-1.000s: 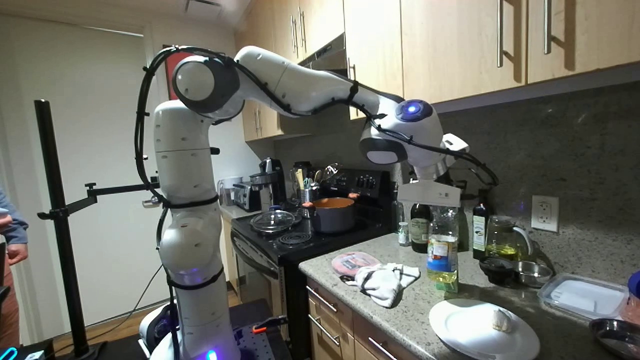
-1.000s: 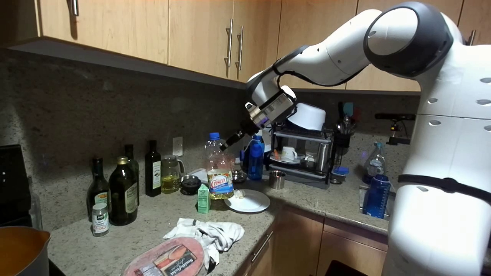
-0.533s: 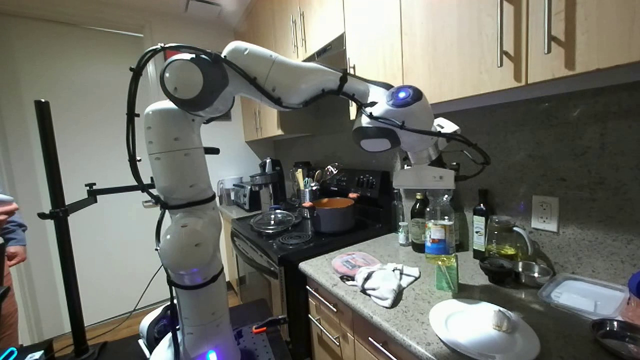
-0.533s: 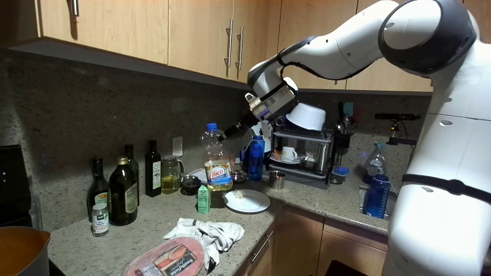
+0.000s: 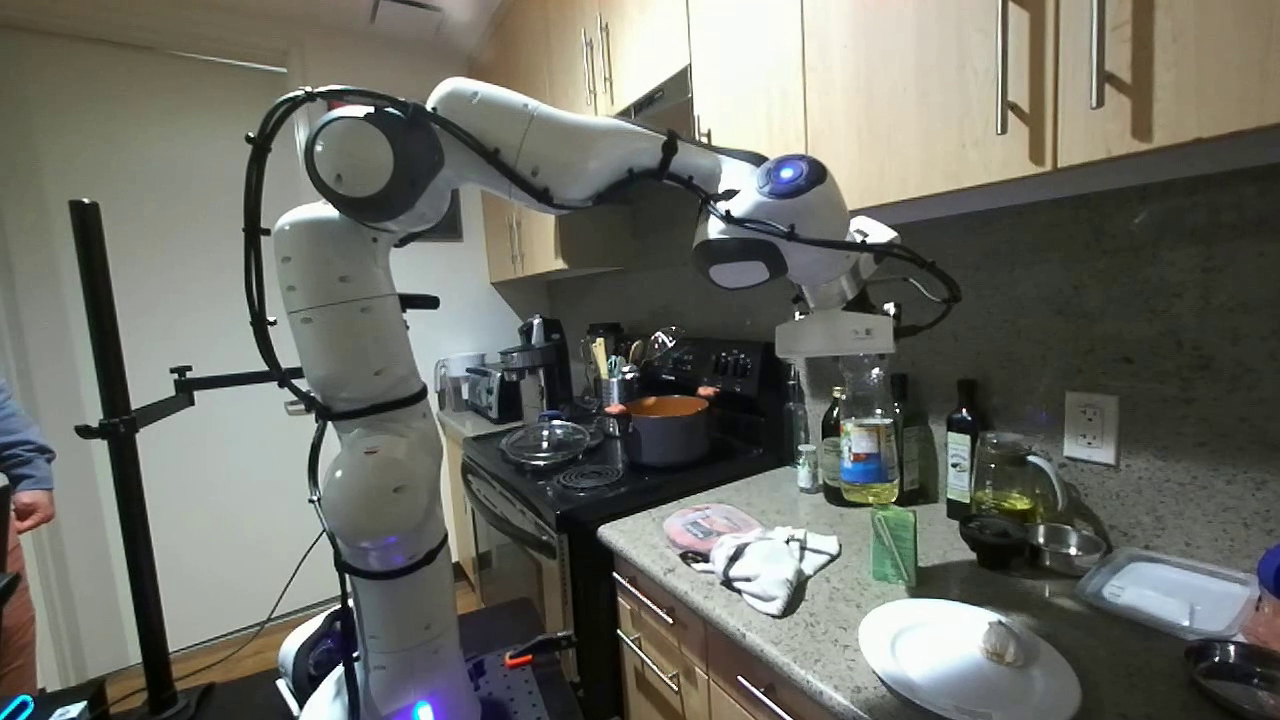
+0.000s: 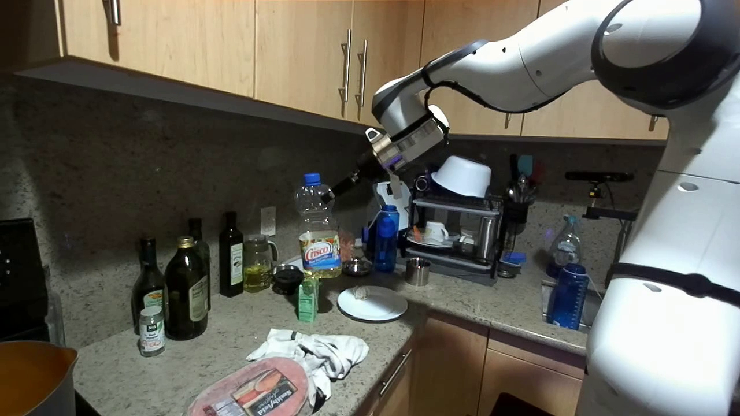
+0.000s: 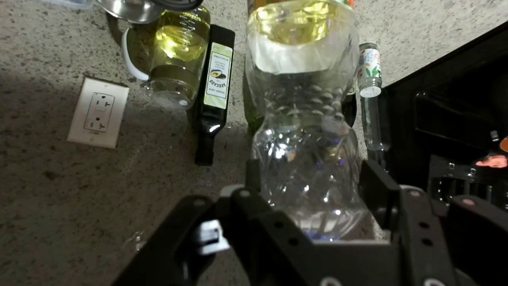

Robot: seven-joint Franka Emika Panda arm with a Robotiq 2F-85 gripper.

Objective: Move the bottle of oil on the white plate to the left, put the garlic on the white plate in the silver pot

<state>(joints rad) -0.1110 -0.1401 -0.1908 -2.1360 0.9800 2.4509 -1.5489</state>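
My gripper (image 6: 328, 197) is shut on the upper part of the clear oil bottle (image 6: 319, 251), below its blue cap. The bottle hangs upright in the air, above and behind a green carton; it also shows in an exterior view (image 5: 868, 460) and in the wrist view (image 7: 301, 59) between the fingers (image 7: 309, 174). The white plate (image 5: 930, 660) lies on the counter with the garlic (image 5: 1002, 643) on it; both show in an exterior view, plate (image 6: 381, 309) and garlic (image 6: 361, 292). The grey pot (image 5: 668, 435) with an orange inside stands on the stove, partly visible in an exterior view (image 6: 40, 381).
The green carton (image 6: 307, 303) stands under the bottle. Dark bottles (image 6: 186, 289) and a glass jug (image 5: 1005, 475) stand along the back wall. A white cloth (image 5: 775, 565) and a meat pack (image 6: 254, 393) lie nearer the stove. Upper cabinets (image 5: 925, 90) overhang the counter.
The gripper and bottle have risen and moved toward the stove side, away from the plate. The bottle's base is now clear above the green carton's foot. Plate and garlic have not moved.
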